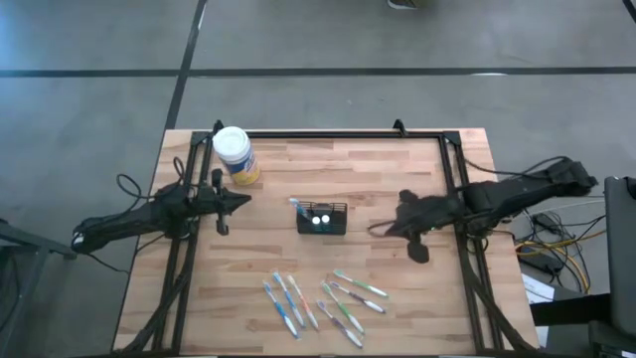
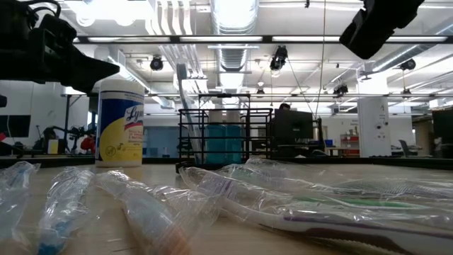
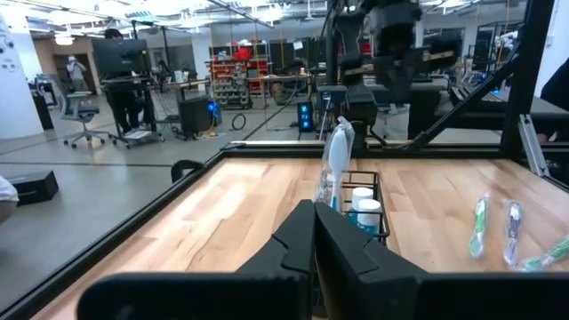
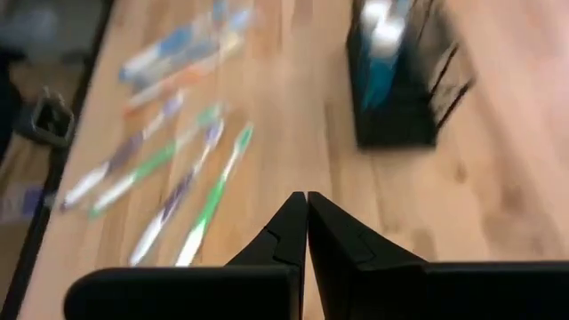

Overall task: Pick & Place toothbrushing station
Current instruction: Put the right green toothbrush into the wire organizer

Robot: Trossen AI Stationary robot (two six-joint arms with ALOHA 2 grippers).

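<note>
**High view: both claws shut and empty, holder box between them**

High view shows the toothbrushing station (image 1: 323,219), a small black mesh holder box, standing upright on the wooden table (image 1: 397,169) between the two arms. It sits ahead of the left gripper (image 1: 241,200), apart from its tip, with bare wood between them. The right gripper (image 1: 383,229) points at the box from the opposite side and stops just short of it, not touching.

Left gripper: its two fingers are pressed together with nothing between them, as the left wrist view shows. Straight beyond its tip in that view stands the box, with one wrapped toothbrush (image 3: 333,164) upright in a compartment and two white-capped tubes (image 3: 365,212) beside it.

Right gripper: fingers meet in a closed point, holding nothing. The box lies ahead and off to one side of that point in the right wrist view; loose toothbrushes (image 4: 169,169) in clear wrappers lie on the wood to the other side.

A round yellow canister (image 1: 236,155) with a white lid stands just behind the left gripper's tip, toward the table's far edge, near it but apart. The loose toothbrushes form two groups on the near part of the table, well clear of both claws.

Low view: both arms hang above the table surface.
</note>
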